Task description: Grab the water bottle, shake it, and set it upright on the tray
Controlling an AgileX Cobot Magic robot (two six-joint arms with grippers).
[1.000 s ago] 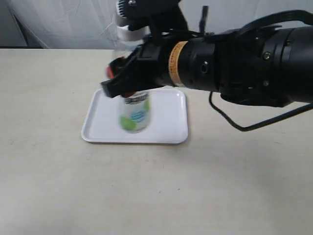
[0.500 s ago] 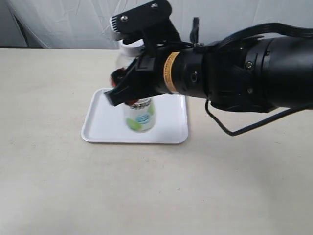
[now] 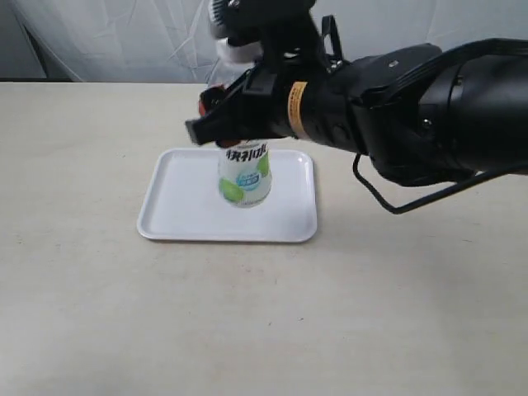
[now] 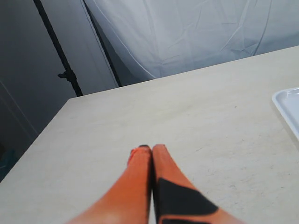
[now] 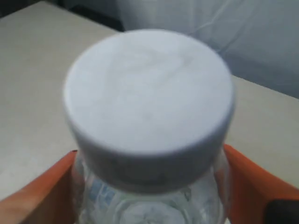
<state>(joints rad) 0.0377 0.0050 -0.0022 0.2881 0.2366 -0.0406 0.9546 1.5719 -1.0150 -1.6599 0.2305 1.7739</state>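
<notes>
The water bottle, clear with a white-and-green label, hangs upright over the white tray; whether its base touches the tray I cannot tell. My right gripper is shut on its upper part, just under the cap. The right wrist view is filled by the white cap, with an orange finger pressed on each side of the bottle's shoulder. My left gripper is shut and empty, pointing over bare table, and does not show in the exterior view.
The black right arm reaches in from the right above the tray's far edge. A corner of the tray shows in the left wrist view. White cloth hangs behind the beige table.
The bottle was blurred and swinging in the right gripper; now it is sharp and upright, a little higher and to the right over the tray.
</notes>
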